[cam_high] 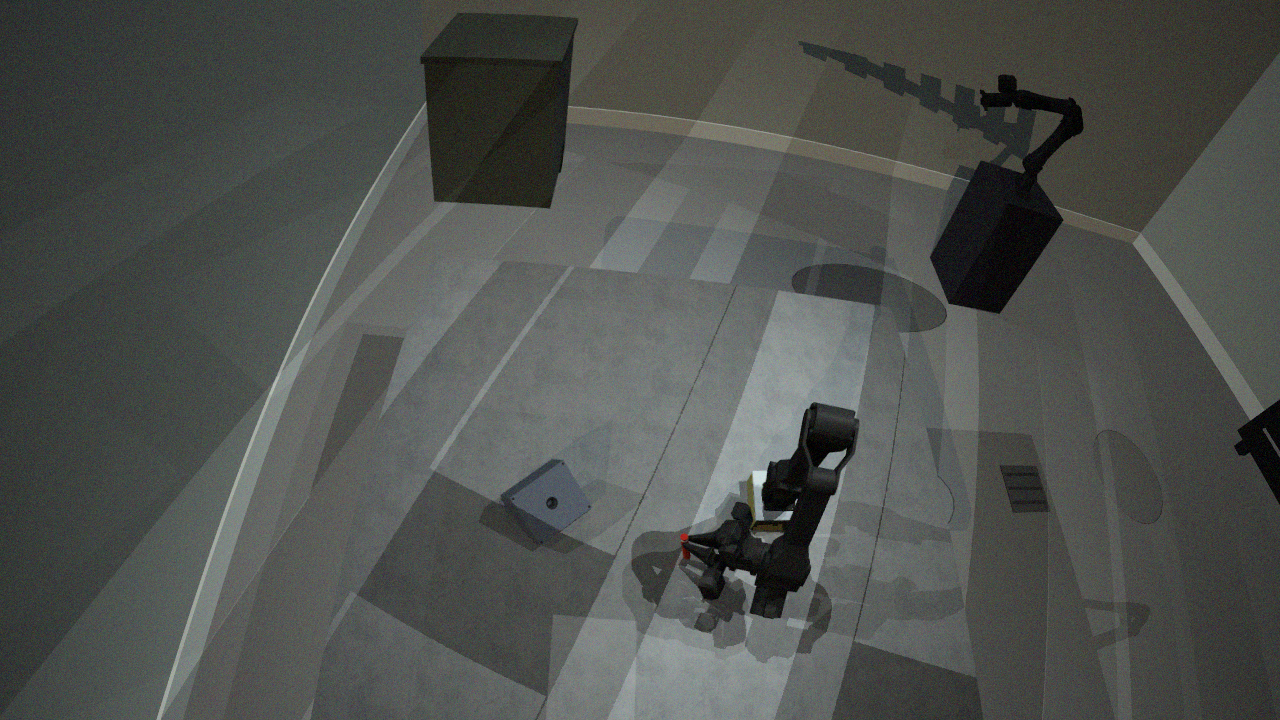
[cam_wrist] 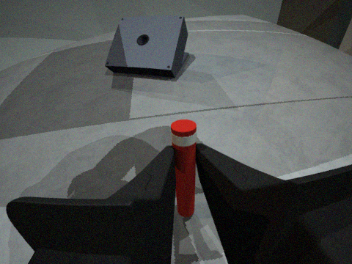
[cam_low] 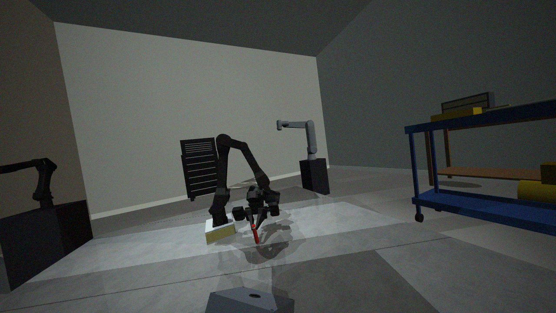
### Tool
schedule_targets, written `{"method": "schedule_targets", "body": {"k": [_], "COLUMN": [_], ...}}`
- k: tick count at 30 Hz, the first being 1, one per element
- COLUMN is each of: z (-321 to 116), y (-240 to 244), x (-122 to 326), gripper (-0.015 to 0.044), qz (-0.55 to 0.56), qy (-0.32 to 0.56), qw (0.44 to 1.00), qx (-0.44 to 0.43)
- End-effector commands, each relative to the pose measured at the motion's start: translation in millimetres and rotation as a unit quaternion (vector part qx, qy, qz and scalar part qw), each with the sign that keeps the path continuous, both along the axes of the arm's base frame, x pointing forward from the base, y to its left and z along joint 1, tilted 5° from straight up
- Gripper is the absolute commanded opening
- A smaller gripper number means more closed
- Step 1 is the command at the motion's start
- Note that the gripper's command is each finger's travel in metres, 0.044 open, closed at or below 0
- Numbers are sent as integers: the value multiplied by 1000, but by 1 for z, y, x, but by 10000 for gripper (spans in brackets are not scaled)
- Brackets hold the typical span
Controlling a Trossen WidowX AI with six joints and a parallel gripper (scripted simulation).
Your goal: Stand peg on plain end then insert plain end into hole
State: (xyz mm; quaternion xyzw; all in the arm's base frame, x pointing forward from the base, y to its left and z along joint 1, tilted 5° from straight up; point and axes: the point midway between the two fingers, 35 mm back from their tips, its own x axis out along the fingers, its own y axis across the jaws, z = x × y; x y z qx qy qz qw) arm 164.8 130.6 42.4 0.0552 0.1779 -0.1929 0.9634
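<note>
The red peg (cam_low: 255,235) (cam_wrist: 185,176) (cam_high: 686,551) is nearly upright with its white-banded end up, leaning slightly in the exterior view. My gripper (cam_wrist: 184,151) (cam_low: 254,228) (cam_high: 687,544) is shut on it just below the white band. The plain end points down, close to the table; whether it touches the table I cannot tell. The grey sloped panel (cam_high: 537,505) (cam_low: 248,303) (cam_wrist: 158,55) stands apart from the peg, with its one hole (cam_high: 551,503) (cam_low: 254,295) (cam_wrist: 143,39) empty.
My arm's base block (cam_low: 220,234) stands behind the gripper in the exterior view. A tall dark cabinet (cam_high: 496,134), another arm on a dark pedestal (cam_high: 993,241) and a blue cart (cam_low: 481,210) stand farther off. Broad shadows cross the surface.
</note>
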Motion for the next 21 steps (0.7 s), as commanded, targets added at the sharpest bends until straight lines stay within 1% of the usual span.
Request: {"method": "schedule_targets", "body": {"k": [1, 10, 21], "z": [-1, -3, -6], "y": [2, 3, 3], "x": [-2, -7, -7], "gripper": [49, 49, 49], "qz": [1, 0, -1], "qy": [-18, -53, -44], "qw": [1000, 998, 999], "qx": [-10, -25, -19]}}
